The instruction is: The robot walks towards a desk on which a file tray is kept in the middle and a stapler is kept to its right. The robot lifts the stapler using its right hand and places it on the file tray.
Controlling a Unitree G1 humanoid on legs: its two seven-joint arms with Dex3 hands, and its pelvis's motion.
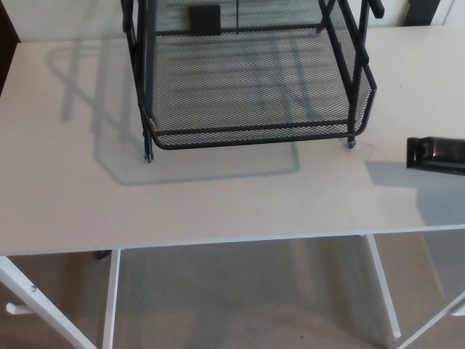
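Note:
A black wire-mesh file tray (254,134) stands on the white desk (218,203), at the middle toward the back, with upper tiers rising out of the picture. My black right gripper is above the desk to the tray's right, cut off by the picture's right edge. It casts a grey shadow toward the front. My left hand does not show in the head view.
The desk's front edge (218,243) runs across the lower part of the picture, with white legs (110,298) and beige carpet (240,305) below it. A small dark object (204,19) shows through the mesh at the back.

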